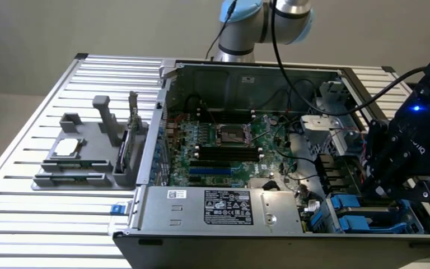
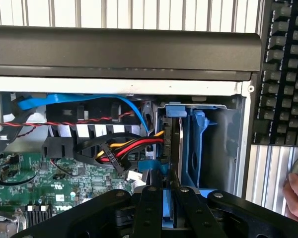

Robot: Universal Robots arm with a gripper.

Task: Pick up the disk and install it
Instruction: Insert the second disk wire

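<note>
The black two-fingered gripper (image 2: 170, 208) hung over the drive cage in the corner of the open grey computer case (image 1: 223, 246), at the exterior view's right. In the wrist view its fingers (image 2: 150, 210) were drawn close together on the upper edge of the disk (image 2: 177, 163), a flat silver-grey metal hard drive clipped in a thin blue plastic frame. The disk stood on edge directly ahead of the fingertips and reached away from them into the cage.

Just beside the disk, on one flank, stood a blue plastic drive bracket (image 2: 198, 144); on the other, a bundle of red, yellow and black power wires (image 2: 124, 148) ended in a black connector close to the disk's face, and a blue ribbon cable (image 2: 89, 99) arched across beyond them. The green motherboard (image 2: 35, 186) lay further off to that side. A person's hand (image 2: 295, 196) rested outside the case, by a black keyboard (image 2: 285, 69).

I judged the chief risks to be these: the disk jamming if it tilted against the bracket, and the wire bundle being pinched or its connector snagged if the frame drifted towards it. The narrow hold on a thin edge could also let the disk twist.
</note>
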